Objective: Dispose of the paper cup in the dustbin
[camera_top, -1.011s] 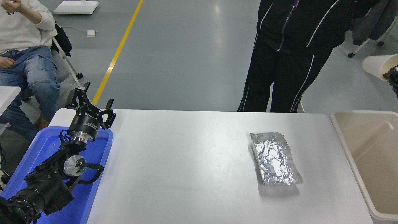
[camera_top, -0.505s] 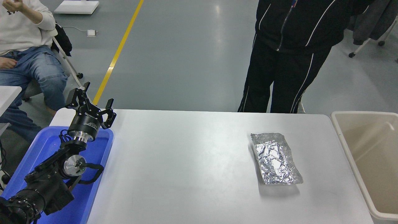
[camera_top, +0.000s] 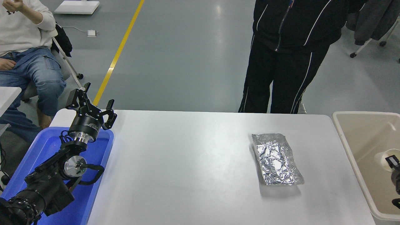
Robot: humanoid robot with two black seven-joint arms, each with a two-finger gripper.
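The white paper cup (camera_top: 383, 157) is inside the beige dustbin (camera_top: 343, 134) at the right edge of the table, its cream inside facing up. My right gripper (camera_top: 395, 171) comes in at the picture's right edge, over the bin, with one black fingertip (camera_top: 392, 162) at the cup's rim. Most of it is cut off by the edge, so its hold on the cup cannot be judged. My left gripper (camera_top: 90, 104) is parked at the lower left, open and empty.
A crinkled silver foil packet (camera_top: 276, 159) lies on the white table (camera_top: 187, 162) right of centre. A blue tray (camera_top: 97, 150) sits under the left arm. One person stands at the far side, another sits at the far left.
A second ago the cup was held high at the right edge, then went out of view. Now it is low inside the dustbin with my right gripper beside it.
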